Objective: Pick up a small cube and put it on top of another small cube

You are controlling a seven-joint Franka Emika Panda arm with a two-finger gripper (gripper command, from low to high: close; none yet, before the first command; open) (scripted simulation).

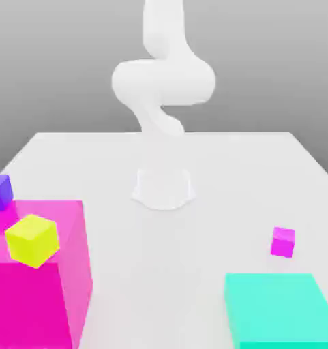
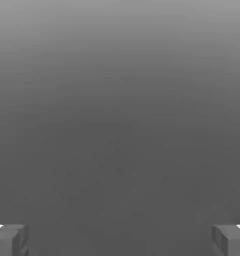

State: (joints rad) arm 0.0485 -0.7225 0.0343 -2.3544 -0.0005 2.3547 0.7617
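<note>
Magenta cube (image 1: 283, 243) lies on the counter (image 1: 173, 272), away from the gripper (image 2: 120, 241), whose fingers stand apart, empty; a careless descent could strike the turquoise block (image 1: 279, 307) near it.

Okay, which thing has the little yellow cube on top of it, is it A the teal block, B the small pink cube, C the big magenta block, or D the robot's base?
C: the yellow cube sits on the top of the big magenta block, at the exterior view's left.
</note>
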